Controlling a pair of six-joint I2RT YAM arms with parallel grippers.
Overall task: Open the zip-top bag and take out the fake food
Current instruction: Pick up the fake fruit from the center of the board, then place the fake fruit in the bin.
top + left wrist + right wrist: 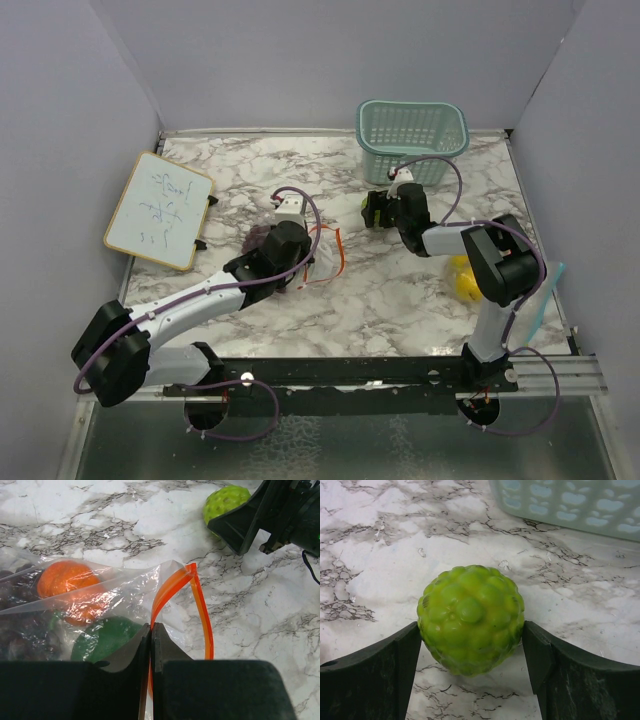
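The clear zip-top bag (115,587) lies on the marble table, its orange zip strip (200,605) looped open. Inside show an orange (65,580), a dark green piece (102,637) and purple grapes (15,630). My left gripper (151,626) is shut on the bag's edge by the zip; in the top view it (306,264) sits at the bag's mouth (338,250). My right gripper (471,630) is closing on a bumpy lime-green fruit (470,617), low over the table; in the top view it (372,210) is in front of the basket. A yellow fruit (465,282) lies beside the right arm.
A teal mesh basket (412,135) stands at the back right, close behind my right gripper, and shows in the right wrist view (570,502). A small whiteboard (158,210) lies at the left. A pale teal flat object (548,290) leans at the right edge. Walls enclose the table.
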